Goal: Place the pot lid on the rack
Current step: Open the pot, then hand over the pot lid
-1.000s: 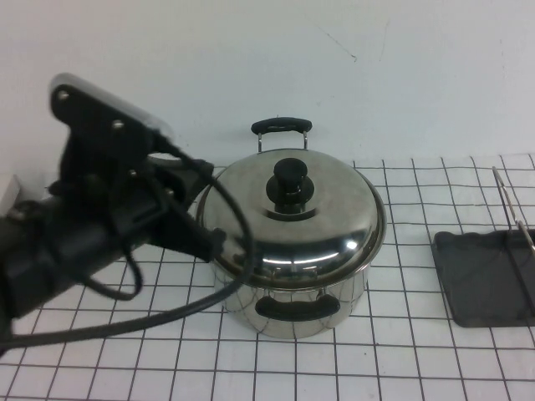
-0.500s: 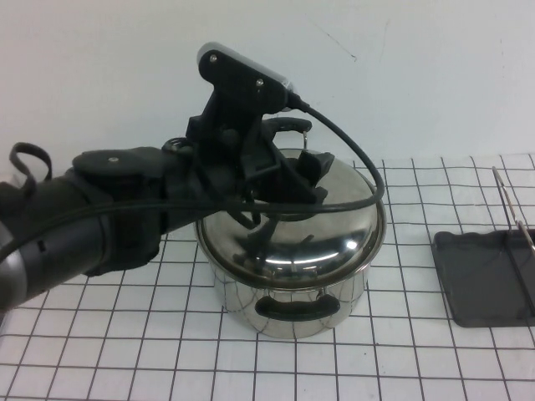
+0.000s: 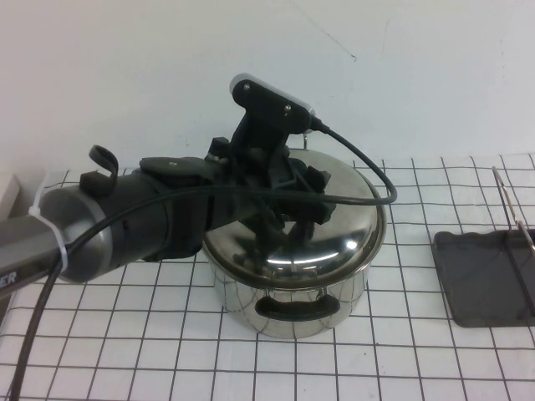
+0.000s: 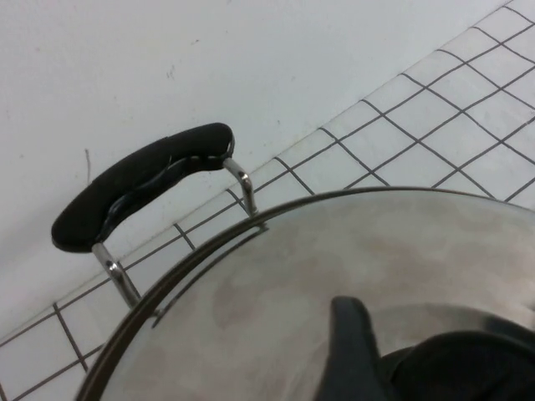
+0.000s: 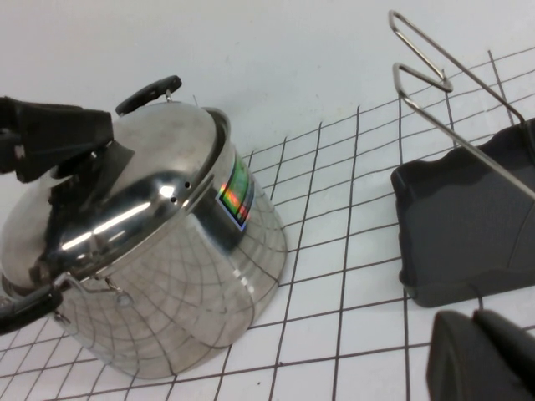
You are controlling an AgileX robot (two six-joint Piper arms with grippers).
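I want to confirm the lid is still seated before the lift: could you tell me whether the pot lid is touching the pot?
Touching. The right wrist view shows the pot lid seated on the pot with no gap, left gripper over it.

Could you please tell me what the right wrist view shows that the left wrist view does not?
Only the right wrist view shows the rack, the pot's coloured sticker, the left gripper over the lid's centre, and part of the right gripper, in front of the rack. Only the left wrist view shows the far pot handle close up. Both show the pot lid, on the pot.
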